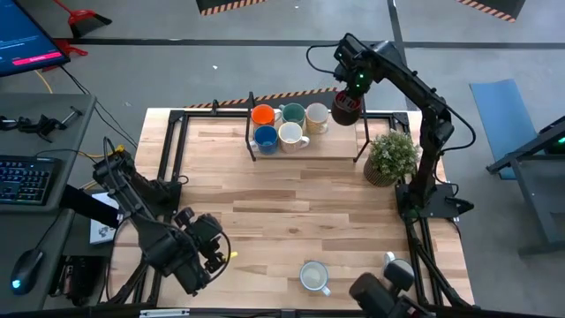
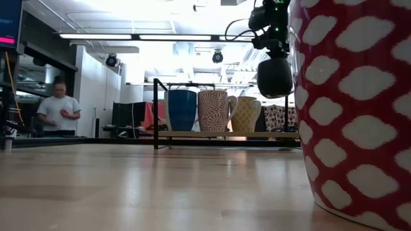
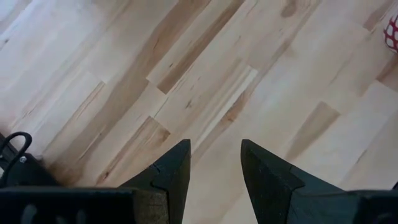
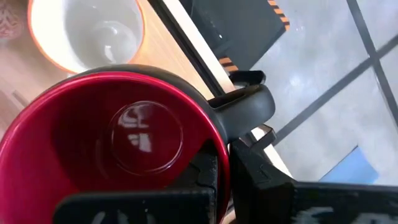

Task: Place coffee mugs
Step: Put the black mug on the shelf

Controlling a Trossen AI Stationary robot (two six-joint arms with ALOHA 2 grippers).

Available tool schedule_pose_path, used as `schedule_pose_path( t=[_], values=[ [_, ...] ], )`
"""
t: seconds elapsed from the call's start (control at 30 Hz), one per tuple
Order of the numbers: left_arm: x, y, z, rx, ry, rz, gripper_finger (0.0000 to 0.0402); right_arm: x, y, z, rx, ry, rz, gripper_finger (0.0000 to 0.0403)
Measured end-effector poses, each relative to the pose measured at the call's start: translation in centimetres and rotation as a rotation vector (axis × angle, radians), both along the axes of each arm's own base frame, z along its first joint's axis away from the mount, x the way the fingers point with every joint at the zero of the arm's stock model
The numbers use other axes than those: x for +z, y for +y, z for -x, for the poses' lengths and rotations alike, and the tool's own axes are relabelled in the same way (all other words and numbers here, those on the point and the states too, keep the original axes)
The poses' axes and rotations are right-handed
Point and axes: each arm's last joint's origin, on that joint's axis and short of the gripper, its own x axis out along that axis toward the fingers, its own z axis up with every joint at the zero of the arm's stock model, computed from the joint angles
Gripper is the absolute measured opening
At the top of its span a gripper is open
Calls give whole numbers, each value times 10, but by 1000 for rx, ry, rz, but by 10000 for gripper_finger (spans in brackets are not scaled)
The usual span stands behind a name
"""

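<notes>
One dark red mug (image 4: pixel 118 137) in right end effector (image 4: pixel 224 165).

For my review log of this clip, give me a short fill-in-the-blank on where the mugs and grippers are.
1. The right gripper is shut on the ____ mug.
2. The left gripper holds ____.
3. On the rack, the orange mug stands next to the ____ mug.
4. The plant stands on the rack's ____ side in the high view.

Missing: dark red; nothing; green; right

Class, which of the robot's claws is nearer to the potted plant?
Right. The right claw holds the dark red mug just beyond the potted plant; the left claw sits far across the table.
</notes>
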Motion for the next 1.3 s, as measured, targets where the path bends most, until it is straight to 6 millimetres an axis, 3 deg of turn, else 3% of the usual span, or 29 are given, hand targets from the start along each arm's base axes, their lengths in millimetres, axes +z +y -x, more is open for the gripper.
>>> schedule_pose_path(
  t=[0.43,0.8,1.3],
  values=[
    [0,4,-5,16,11,13,131,-31,-23,-16,111,75,-37,0],
    [-1,3,-5,17,17,21,131,-53,-46,-10,101,100,-105,0],
    [-1,5,-6,24,18,21,131,-78,-58,-15,135,100,-199,0]
  ],
)
